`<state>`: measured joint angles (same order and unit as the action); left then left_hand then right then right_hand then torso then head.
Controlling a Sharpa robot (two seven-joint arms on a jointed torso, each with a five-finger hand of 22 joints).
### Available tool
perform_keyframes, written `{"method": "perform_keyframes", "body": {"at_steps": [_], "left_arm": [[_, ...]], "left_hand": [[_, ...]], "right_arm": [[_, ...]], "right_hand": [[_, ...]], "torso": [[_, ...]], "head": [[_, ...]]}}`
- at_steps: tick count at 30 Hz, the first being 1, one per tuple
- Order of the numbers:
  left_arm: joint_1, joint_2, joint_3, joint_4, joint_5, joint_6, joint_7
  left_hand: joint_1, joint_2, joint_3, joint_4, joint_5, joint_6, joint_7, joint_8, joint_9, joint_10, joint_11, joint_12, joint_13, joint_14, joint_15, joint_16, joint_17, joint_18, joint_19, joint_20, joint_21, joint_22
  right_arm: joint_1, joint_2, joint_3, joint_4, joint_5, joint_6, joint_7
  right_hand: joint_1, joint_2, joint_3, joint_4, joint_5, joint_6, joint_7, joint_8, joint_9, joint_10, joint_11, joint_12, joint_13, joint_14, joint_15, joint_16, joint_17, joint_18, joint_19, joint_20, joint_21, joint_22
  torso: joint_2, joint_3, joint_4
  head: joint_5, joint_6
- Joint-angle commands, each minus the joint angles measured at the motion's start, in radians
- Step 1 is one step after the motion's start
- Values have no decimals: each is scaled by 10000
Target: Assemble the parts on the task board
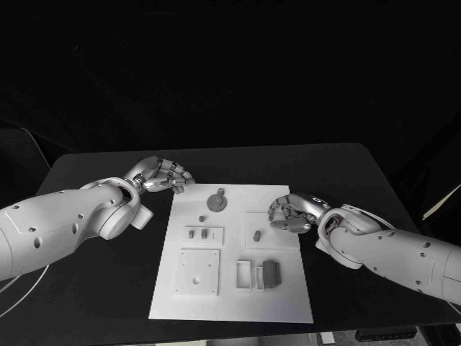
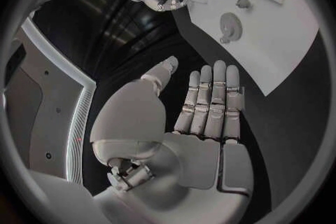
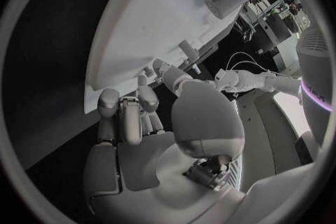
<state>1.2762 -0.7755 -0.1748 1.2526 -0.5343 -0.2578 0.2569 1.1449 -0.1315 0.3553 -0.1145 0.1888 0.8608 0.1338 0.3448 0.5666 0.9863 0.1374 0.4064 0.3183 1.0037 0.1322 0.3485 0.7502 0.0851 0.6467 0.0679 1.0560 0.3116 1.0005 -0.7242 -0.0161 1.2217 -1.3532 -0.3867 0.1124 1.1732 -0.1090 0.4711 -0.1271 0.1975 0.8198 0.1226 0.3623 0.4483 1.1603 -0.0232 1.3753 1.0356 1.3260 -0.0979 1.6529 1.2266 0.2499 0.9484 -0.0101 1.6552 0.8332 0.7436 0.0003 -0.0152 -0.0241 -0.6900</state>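
Task board with grey parts, left hand empty, fingers straight, right hand curled, empty.

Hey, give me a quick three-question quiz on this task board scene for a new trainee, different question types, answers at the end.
1. True or false: the left hand holds a part.
2. Which hand reaches over the task board? A) left hand B) right hand
3. Fill in: seen from the robot, the round part lies toward the board's ___ end (near/far).
Key: 1 false, its palm is empty; 2 B; 3 far.
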Motion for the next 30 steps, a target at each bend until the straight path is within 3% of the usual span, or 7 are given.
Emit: {"method": "perform_keyframes", "body": {"at_steps": [1,12,30], "left_arm": [[4,8,7,24,96,-26,126],[4,13,7,14,96,-19,125],[4,17,7,-8,95,60,52]], "left_hand": [[73,-2,-37,19,-20,-4,85,-9,0,18,89,-45,-3,-40,39,-63,-15,16,28,-22,-5,16],[79,3,-35,21,-19,1,89,-6,1,27,100,-48,-2,-39,41,-71,-19,17,32,-24,-4,19],[90,7,-31,19,-19,5,90,-4,1,36,114,-53,-2,-41,43,-84,-25,18,32,-26,-5,22]], "right_arm": [[-21,22,-7,-11,-112,6,-26],[-26,98,-7,-44,-174,-33,-22],[-33,145,-7,-96,-223,-28,-23]], "right_hand": [[52,24,68,18,60,478,384,42,18,78,1,39,-10,46,-5,143,-1,119,67,-16,693,8],[183,99,155,20,60,916,342,242,122,142,-10,47,-40,122,-12,181,24,119,96,-21,717,11],[213,94,170,19,57,1083,321,316,161,165,-13,49,-51,141,-14,193,26,119,104,-21,727,12]], "torso": [[-6,2,-4],[-1,3,-2],[-4,5,-6]], "head": [[-4,-4],[2,-28],[-5,-56]]}}
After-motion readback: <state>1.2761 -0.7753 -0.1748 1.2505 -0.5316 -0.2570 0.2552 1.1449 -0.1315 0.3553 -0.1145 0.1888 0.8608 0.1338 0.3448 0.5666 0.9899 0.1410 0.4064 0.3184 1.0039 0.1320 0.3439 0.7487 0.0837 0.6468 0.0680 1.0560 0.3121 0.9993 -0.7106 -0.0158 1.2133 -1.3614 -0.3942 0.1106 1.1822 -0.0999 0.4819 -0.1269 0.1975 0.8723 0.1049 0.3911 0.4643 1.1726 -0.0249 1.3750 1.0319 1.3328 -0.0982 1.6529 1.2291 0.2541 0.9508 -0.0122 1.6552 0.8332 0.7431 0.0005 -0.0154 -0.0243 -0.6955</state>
